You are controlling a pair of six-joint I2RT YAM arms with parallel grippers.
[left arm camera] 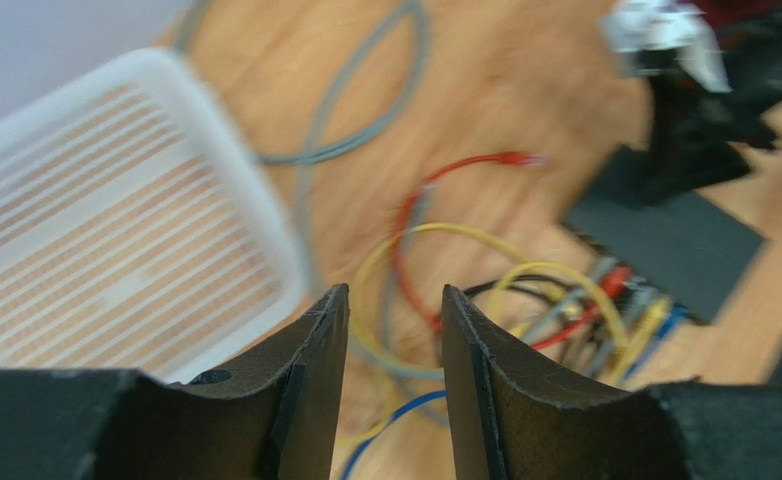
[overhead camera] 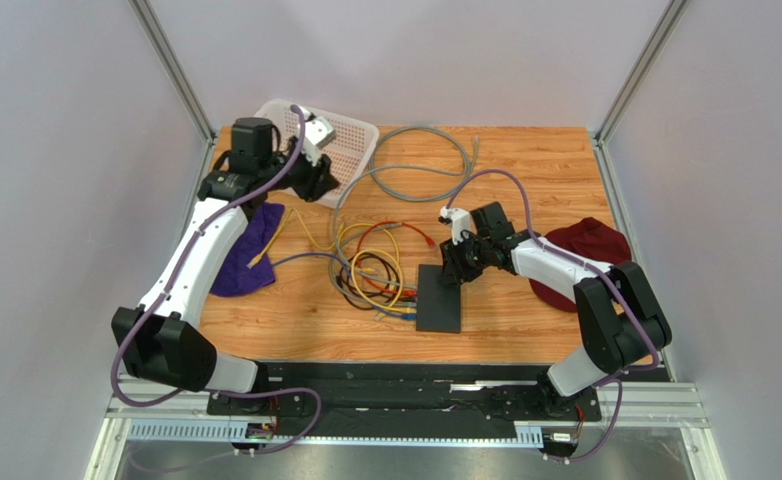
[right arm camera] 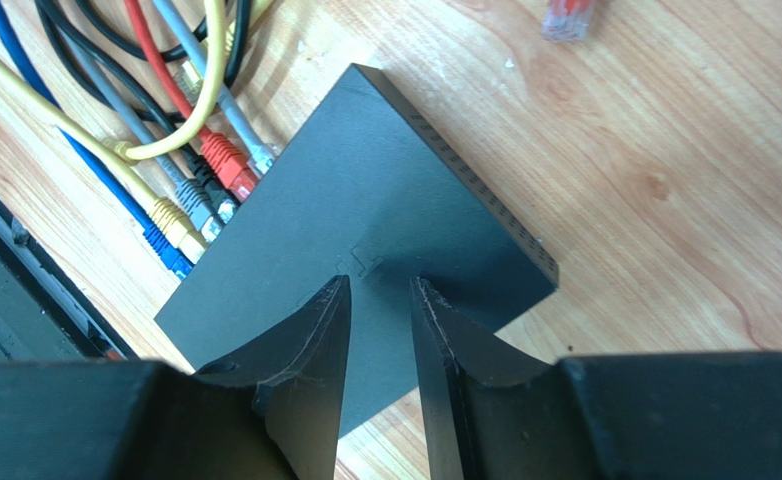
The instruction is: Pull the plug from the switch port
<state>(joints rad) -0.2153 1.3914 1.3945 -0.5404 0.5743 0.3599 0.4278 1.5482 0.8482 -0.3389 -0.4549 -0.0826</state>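
The switch (overhead camera: 438,298) is a flat black box on the wooden table; it also shows in the right wrist view (right arm camera: 365,220) and blurred in the left wrist view (left arm camera: 665,235). Several plugs sit in its left edge: red (right arm camera: 227,160), grey, yellow (right arm camera: 170,215) and blue (right arm camera: 165,252). My right gripper (overhead camera: 455,268) (right arm camera: 380,285) hovers over the switch's top, open and empty, jaws a small gap apart. My left gripper (overhead camera: 327,186) (left arm camera: 395,295) is open and empty, up by the basket, far from the switch.
A white mesh basket (overhead camera: 350,135) stands at the back left. A tangle of coloured cables (overhead camera: 375,265) lies left of the switch. A grey cable loop (overhead camera: 420,165) lies behind. A purple cloth (overhead camera: 250,245) is at the left, a dark red cloth (overhead camera: 590,245) at the right.
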